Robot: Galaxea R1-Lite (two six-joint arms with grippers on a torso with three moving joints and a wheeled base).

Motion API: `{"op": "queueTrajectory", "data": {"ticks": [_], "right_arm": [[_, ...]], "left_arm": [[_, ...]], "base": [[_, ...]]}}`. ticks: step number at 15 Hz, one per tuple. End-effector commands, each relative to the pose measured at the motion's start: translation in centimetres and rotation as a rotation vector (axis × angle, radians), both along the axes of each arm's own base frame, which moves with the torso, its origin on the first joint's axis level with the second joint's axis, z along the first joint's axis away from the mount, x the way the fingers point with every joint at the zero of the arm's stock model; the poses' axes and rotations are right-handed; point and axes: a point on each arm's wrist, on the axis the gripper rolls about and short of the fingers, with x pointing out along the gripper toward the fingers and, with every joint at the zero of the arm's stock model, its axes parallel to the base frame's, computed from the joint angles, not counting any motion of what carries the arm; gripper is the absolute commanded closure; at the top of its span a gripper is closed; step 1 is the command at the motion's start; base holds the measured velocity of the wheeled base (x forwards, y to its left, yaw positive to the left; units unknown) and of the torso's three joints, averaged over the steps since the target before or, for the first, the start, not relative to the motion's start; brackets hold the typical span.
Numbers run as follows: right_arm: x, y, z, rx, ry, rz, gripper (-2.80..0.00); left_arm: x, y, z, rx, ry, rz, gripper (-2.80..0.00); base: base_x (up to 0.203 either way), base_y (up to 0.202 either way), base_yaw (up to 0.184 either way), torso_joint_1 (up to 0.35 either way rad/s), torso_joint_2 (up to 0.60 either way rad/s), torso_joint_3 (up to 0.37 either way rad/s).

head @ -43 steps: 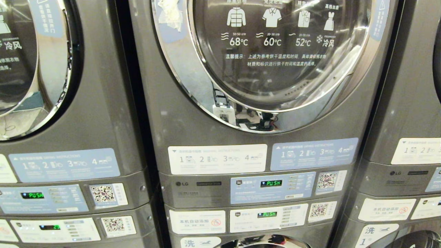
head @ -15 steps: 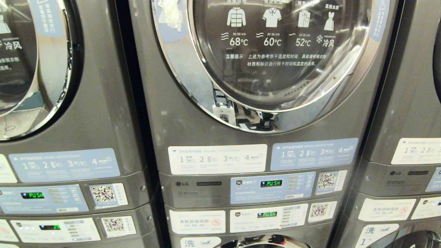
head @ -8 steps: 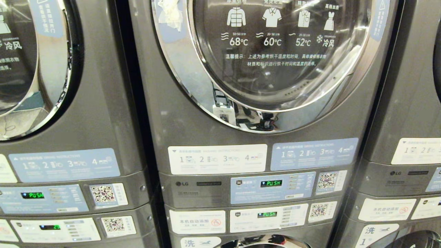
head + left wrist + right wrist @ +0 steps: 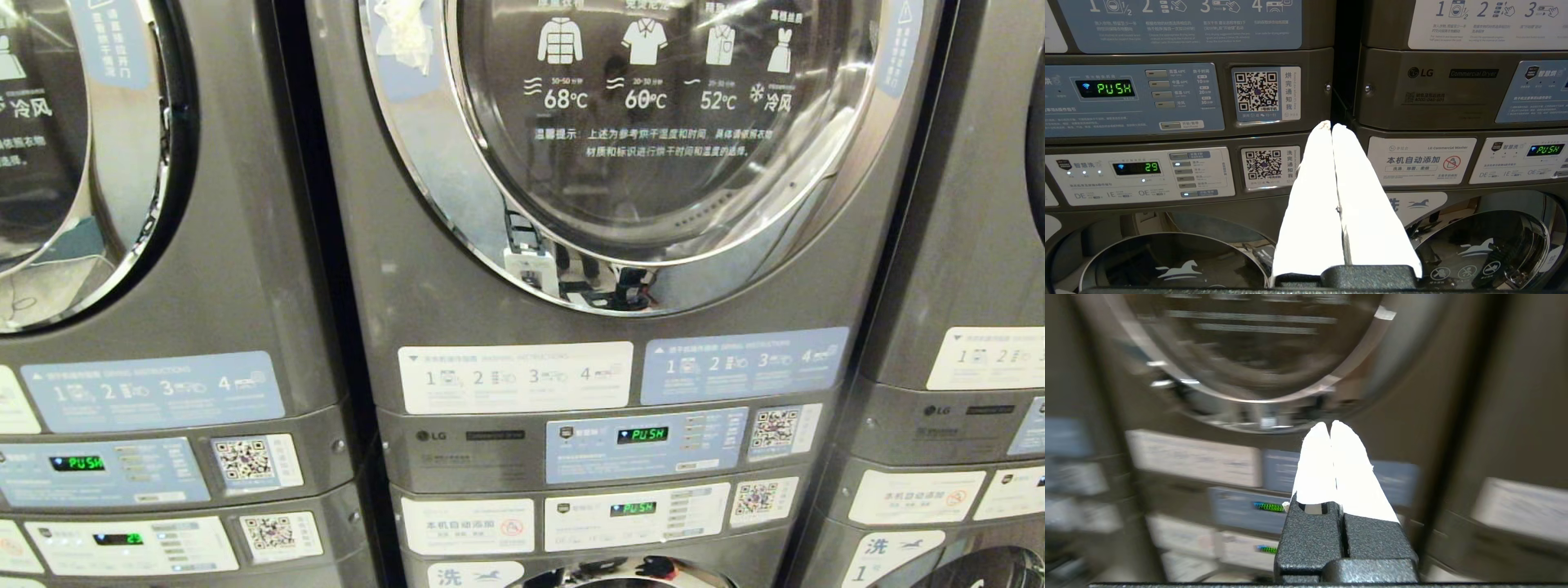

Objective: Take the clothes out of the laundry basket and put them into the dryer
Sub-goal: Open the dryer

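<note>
We face dryer (image 4: 620,245), door (image 4: 653,131) closed. Right gripper (image 4: 1329,425) pinched together, empty, pointing below door. Left gripper (image 4: 1332,125) pressed together, empty, facing panels (image 4: 1133,98).

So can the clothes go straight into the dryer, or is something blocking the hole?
The dryer's round glass door is shut, so it covers the drum opening. It has to be opened first. The right gripper is pointed toward that door, shut and empty. No clothes or basket show in any view.

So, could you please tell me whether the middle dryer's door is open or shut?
Shut: the dryer door sits flush in the machine's front, its chrome ring unbroken.
</note>
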Motion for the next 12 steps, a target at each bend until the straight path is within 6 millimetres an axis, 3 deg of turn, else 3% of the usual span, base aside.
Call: {"op": "queueTrajectory", "data": {"ticks": [1,3,4,5,8,12], "right_arm": [[5.4,0.5,0.9,0.006,0.114,0.221,0.00],[8.5,1.0,1.3,0.022,0.174,0.380,0.00],[9.7,1.6,1.5,0.025,0.191,0.442,-0.75],[10.4,2.4,2.0,0.024,0.194,0.506,-2.80],[14.2,5.1,2.6,0.022,0.181,0.633,-2.80],[19.8,10.6,2.7,0.007,0.078,0.754,-2.80]], "left_arm": [[0.0,0.0,0.0,0.000,0.000,0.000,0.00],[0.0,0.0,0.0,0.000,0.001,0.000,0.00],[0.0,0.0,0.0,0.000,0.000,0.000,0.00],[0.0,0.0,0.0,0.000,0.001,0.000,0.00],[0.0,0.0,0.0,0.000,0.001,0.000,0.00],[0.0,0.0,0.0,0.000,-0.001,0.000,0.00]], "base": [[0.000,0.000,0.000,0.000,0.00,0.000],[0.000,0.000,0.000,0.000,0.00,0.000],[0.000,0.000,0.000,0.000,0.00,0.000],[0.000,0.000,0.000,0.000,0.00,0.000],[0.000,0.000,0.000,0.000,0.00,0.000],[0.000,0.000,0.000,0.000,0.00,0.000]]}}
